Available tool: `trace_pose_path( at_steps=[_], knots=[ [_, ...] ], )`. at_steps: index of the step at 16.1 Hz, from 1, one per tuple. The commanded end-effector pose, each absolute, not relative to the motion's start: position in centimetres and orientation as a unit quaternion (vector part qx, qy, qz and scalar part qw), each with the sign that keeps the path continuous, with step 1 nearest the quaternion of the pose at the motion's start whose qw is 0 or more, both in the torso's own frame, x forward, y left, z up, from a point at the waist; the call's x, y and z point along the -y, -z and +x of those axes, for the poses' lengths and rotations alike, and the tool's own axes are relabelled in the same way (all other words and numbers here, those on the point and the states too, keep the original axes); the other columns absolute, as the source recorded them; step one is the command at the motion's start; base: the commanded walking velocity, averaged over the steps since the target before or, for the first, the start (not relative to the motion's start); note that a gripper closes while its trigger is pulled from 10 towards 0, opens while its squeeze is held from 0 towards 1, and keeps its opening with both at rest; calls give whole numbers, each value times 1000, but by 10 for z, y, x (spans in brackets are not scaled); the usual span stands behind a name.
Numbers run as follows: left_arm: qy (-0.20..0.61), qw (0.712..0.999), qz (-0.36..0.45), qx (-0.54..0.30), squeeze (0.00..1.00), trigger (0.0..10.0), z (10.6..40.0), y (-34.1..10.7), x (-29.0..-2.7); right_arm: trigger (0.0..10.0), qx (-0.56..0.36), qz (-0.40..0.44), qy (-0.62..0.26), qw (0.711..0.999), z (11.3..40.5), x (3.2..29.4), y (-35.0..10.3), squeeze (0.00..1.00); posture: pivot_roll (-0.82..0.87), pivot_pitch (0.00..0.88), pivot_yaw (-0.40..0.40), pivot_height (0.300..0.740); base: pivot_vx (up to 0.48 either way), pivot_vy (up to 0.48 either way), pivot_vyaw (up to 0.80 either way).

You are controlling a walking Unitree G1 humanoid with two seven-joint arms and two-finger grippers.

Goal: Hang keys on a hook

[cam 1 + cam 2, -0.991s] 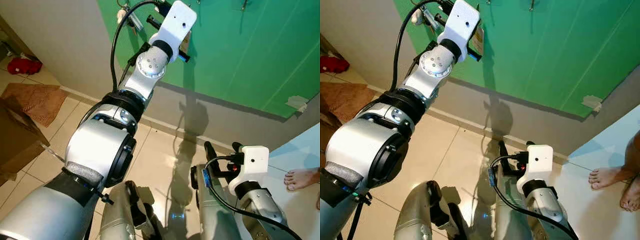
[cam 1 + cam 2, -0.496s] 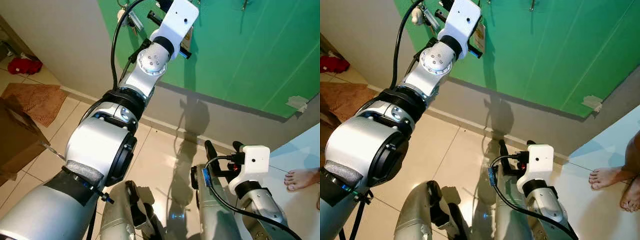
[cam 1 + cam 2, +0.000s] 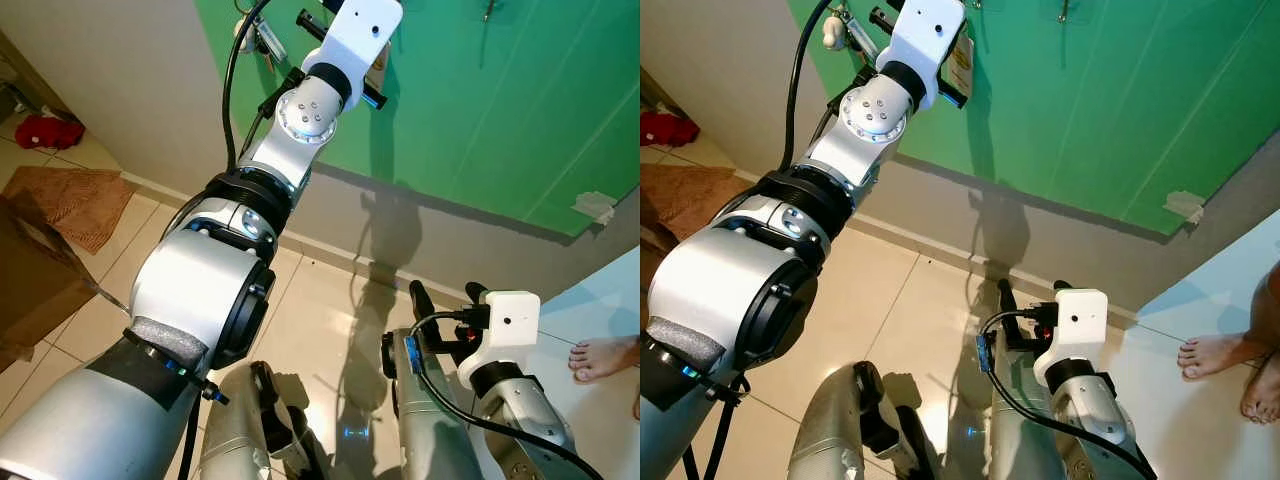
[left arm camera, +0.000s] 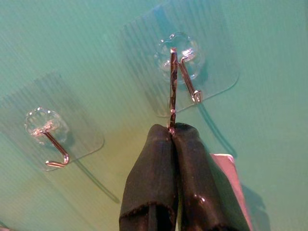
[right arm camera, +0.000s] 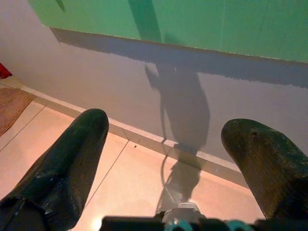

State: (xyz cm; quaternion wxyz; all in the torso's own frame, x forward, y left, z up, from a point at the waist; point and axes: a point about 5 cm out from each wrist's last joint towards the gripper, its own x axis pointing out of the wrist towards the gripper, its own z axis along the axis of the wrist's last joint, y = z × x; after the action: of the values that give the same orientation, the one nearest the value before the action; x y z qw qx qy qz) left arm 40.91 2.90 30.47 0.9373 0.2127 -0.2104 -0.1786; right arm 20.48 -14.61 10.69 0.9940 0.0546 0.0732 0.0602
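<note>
Green wall ahead: our left tool (image 4: pixel 172 131) pinches the key ring (image 4: pixel 173 86) against the hook (image 4: pixel 188 85); right tool (image 5: pixel 168 159) spread, idle.

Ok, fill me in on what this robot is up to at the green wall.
The left gripper is raised to the green wall, shut on a thin metal key ring that it holds against a clear stick-on hook. A second hook beside it is bare. The right gripper hangs open well above the floor. A person's bare foot stands nearby.
</note>
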Motion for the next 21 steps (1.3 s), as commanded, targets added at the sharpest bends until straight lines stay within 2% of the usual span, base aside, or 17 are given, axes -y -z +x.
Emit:
trace_pose_path(
  at_steps=[1, 13, 21],
  knots=[
    [178, 932, 219, 226, 0, 0, 408, -315, -26, 10000, -79, 55, -60, 994, 204, 147, -104, 0, -457, 226, 135, 592, 0, 0, 0],
    [214, 914, 244, 242, 0, 0, 403, -317, -13, 10000, -79, 54, -60, 994, 203, 147, -105, 0, -455, 235, 133, 592, 0, 0, 0],
    [250, 902, 269, 226, 0, 0, 400, -301, -6, 10000, -80, 55, -60, 993, 203, 147, -106, 0, -456, 238, 132, 592, 0, 0, 0]
  ],
)
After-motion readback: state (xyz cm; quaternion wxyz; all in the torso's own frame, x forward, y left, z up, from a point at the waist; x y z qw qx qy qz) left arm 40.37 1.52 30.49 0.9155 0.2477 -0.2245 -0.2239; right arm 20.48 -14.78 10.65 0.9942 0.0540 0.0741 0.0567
